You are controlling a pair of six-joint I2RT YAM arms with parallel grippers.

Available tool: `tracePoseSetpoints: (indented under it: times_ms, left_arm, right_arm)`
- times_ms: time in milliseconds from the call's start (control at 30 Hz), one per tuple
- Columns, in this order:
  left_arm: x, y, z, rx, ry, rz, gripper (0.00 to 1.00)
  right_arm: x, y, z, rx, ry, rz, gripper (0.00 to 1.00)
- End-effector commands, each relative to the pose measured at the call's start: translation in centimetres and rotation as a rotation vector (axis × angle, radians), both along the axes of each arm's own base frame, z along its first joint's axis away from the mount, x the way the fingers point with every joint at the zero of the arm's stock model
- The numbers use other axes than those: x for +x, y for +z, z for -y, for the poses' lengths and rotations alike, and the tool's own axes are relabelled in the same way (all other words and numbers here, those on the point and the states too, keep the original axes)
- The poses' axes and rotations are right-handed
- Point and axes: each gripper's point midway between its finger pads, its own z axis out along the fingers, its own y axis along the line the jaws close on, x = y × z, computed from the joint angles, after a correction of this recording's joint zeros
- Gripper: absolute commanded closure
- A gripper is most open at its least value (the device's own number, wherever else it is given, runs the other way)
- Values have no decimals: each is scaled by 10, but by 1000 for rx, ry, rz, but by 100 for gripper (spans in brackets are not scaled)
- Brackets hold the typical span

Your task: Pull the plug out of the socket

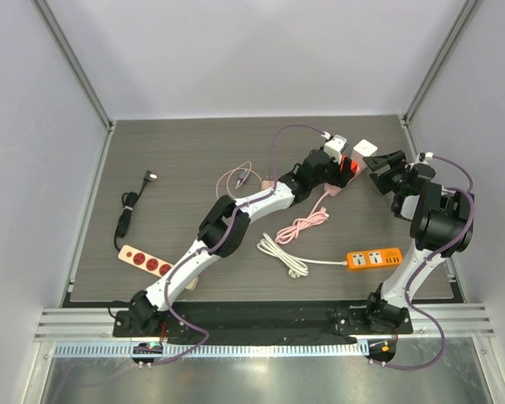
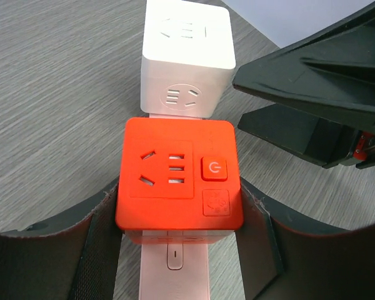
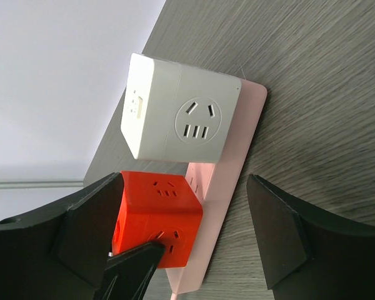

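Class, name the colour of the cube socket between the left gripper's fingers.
The cube socket is orange-red; left wrist view.

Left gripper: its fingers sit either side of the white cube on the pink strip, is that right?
No, the left gripper flanks the orange cube, not the white cube beside it on the pink strip; the left wrist view shows it.

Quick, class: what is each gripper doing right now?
Left gripper: shut on the orange plastic cube plug.
Right gripper: open, holding nothing.
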Motion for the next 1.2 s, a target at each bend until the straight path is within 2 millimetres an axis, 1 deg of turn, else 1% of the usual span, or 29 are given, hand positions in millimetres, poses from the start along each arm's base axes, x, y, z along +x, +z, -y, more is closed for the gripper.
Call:
tracePoseSetpoints:
  times_ms: [0,133,167,200,233,267,300,333,367,400,433,467,533,567,633,667,700,800,933,1033,1167]
  left_arm:
    - [9,30,4,-70,15,49,63]
    - [7,31,-2,-57,15,28,87]
    - [4,32,-3,-50,4,32,89]
    - [1,18,-8,-22,3,14,92]
    - [-2,35,-9,-37,-1,34,100]
    - [-4,35,-12,-25,-4,37,100]
    - [-8,27,-16,-4,-9,22,100]
    - [-10,39,-17,-12,-12,31,100]
    - [-12,42,-19,-13,-17,30,100]
    - [-17,36,-21,-8,-30,10,100]
    - [-19,38,-21,-14,-35,4,100]
    - [-19,46,-22,-30,-35,7,100]
    - [-21,51,-20,-46,-38,-4,100]
    - [-20,53,-21,-51,-36,-6,100]
    - [-18,58,-20,-64,-33,-4,100]
    - [-17,56,-20,-63,-31,-9,100]
    - [-16,60,-20,-76,-29,-14,100]
    - [-11,62,-22,-96,-29,-30,100]
    - [2,64,-32,-120,-9,-60,100]
    - [2,60,-36,-115,-17,-70,100]
    - [-4,56,-35,-108,-45,-82,100]
  right_arm:
    - [6,15,-3,-29,24,54,14]
    - [5,16,-5,-31,28,49,15]
    - [6,15,-6,-28,30,48,17]
    - [6,13,-11,-24,39,43,19]
    - [6,13,-13,-21,43,42,20]
    - [5,11,-15,-14,43,34,24]
    - [5,7,-19,-11,50,25,25]
    - [4,4,-20,-7,46,18,26]
    - [3,2,-21,5,45,11,27]
    - [3,0,-23,12,45,14,27]
    - [2,-2,-24,23,45,12,27]
    - [0,-4,-26,33,51,10,28]
    - [0,-3,-31,44,57,10,29]
    - [-2,-5,-33,46,60,4,30]
    - [-3,-1,-38,39,72,8,30]
    - [-5,-3,-40,39,75,-8,31]
    - [-6,-4,-41,21,79,-13,31]
    - [-8,-5,-43,-1,77,-36,31]
    - [-11,-7,-41,-12,62,-48,30]
    - [-10,-4,-40,-19,58,-35,29]
    - [-8,-10,-39,-9,54,-56,23]
